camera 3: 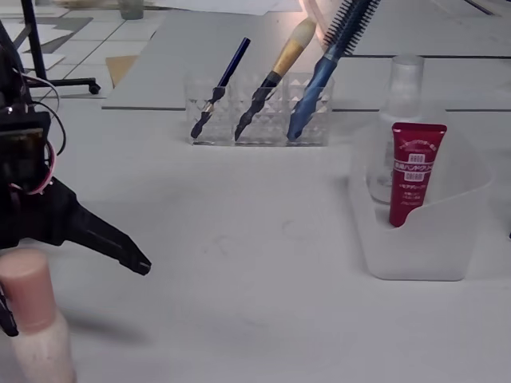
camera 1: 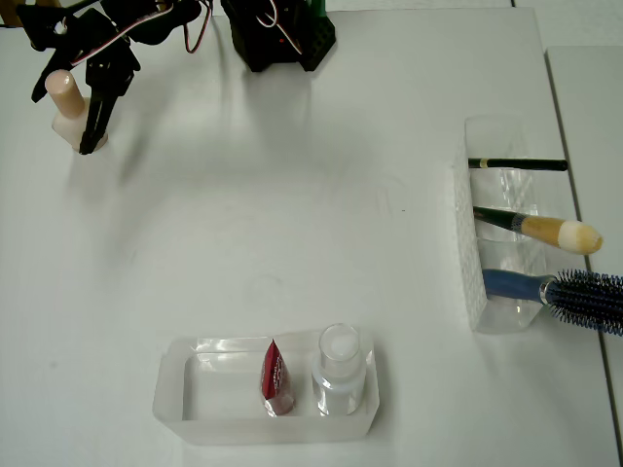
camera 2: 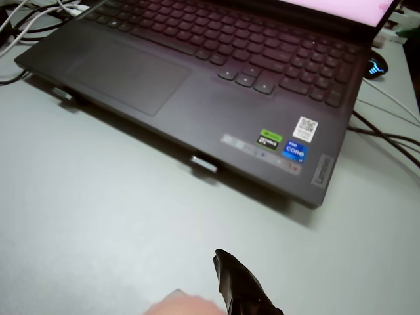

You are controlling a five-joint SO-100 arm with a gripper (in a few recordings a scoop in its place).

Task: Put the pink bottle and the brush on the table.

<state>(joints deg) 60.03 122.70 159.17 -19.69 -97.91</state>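
Observation:
The pink bottle [camera 1: 64,105] stands upright on the white table [camera 1: 273,224] at the far left in the overhead view. My gripper [camera 1: 78,134] is open around it, one black finger [camera 1: 97,117] just right of the bottle and apart from it. In the fixed view the bottle [camera 3: 32,319] is at the lower left, and the long finger [camera 3: 112,247] reaches out behind it. The wrist view catches a blurred bit of the pink cap [camera 2: 177,303] beside a fingertip [camera 2: 239,289]. The brush [camera 1: 555,233] leans in the clear holder [camera 1: 471,282], also in the fixed view [camera 3: 281,57].
The holder also has a thin dark pencil [camera 1: 516,164] and a blue hairbrush [camera 1: 584,295]. A clear tray [camera 1: 170,389] at the right in the fixed view holds a red tube [camera 1: 275,377] and a clear bottle [camera 1: 339,370]. A laptop [camera 2: 197,85] lies close ahead in the wrist view.

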